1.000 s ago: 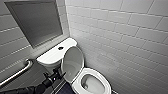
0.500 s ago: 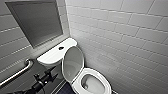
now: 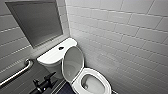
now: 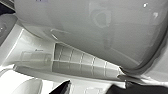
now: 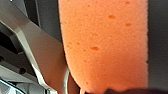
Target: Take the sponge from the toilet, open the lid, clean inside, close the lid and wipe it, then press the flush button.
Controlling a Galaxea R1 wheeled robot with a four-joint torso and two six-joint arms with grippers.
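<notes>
Lid (image 3: 72, 62) stays raised against the tank of the toilet (image 3: 51, 62), as half a second before. Left gripper (image 3: 51, 76) remains near the tank's front edge; its grasp I cannot tell. Right gripper (image 5: 117, 90) clenches the sponge (image 5: 105, 45).

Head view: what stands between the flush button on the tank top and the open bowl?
The lid, raised and leaning back toward the tank, stands between the flush button and the bowl; the head view shows this.
</notes>
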